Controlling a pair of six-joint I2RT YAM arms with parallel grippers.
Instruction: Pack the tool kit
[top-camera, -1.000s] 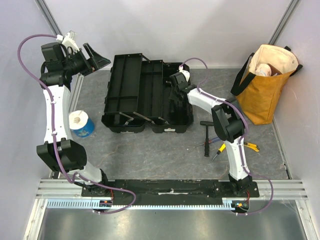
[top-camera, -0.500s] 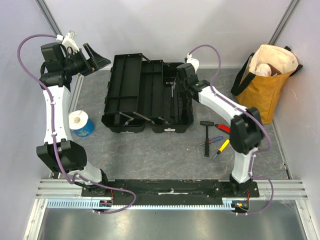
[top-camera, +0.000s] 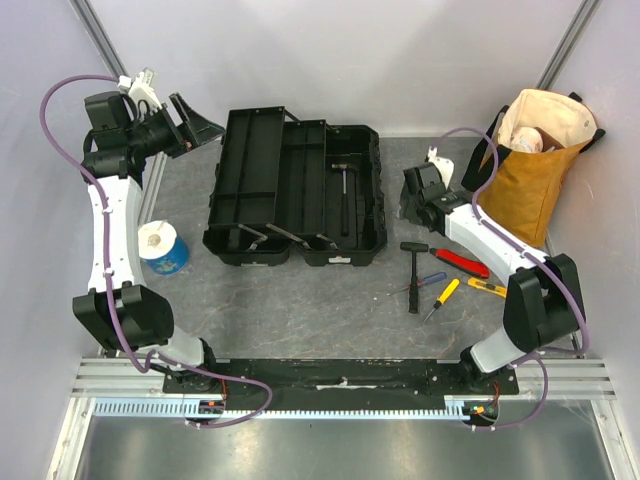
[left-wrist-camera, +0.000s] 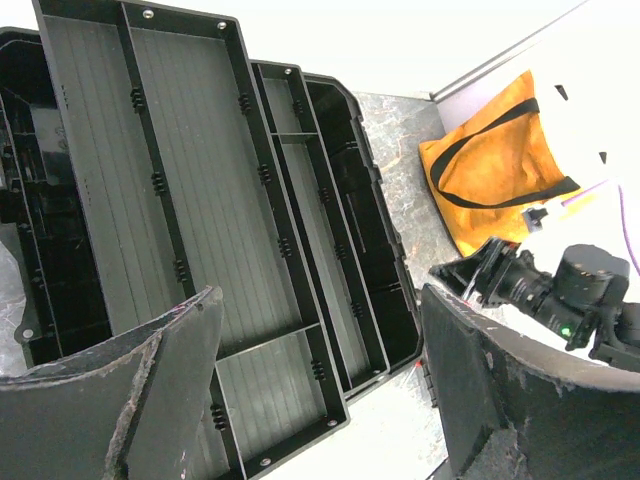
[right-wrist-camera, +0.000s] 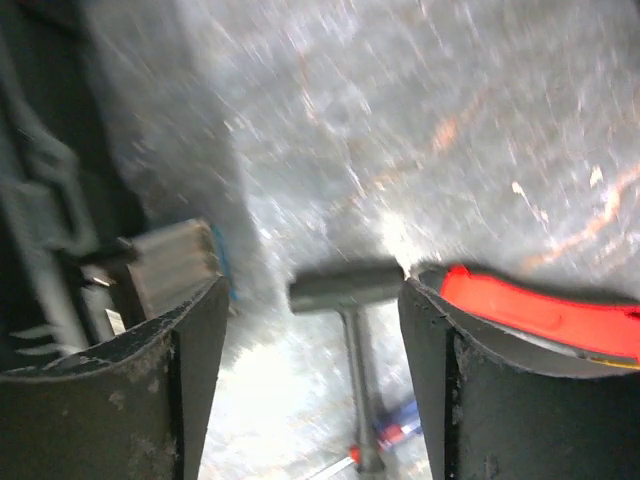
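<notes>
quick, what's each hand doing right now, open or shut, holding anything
left hand: open, holding nothing.
right hand: open, holding nothing; the hammer lies below it, untouched.

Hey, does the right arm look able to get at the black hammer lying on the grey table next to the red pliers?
Likely yes: the right pincer hangs open close above the black hammer, whose head shows between its fingers, with nothing in between.

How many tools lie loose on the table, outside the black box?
5, all right of the toolbox: hammer, red pliers beside it, blue-handled screwdriver crossing the hammer, yellow-handled screwdriver, yellow knife farthest right. The right arm may hide more.
</notes>
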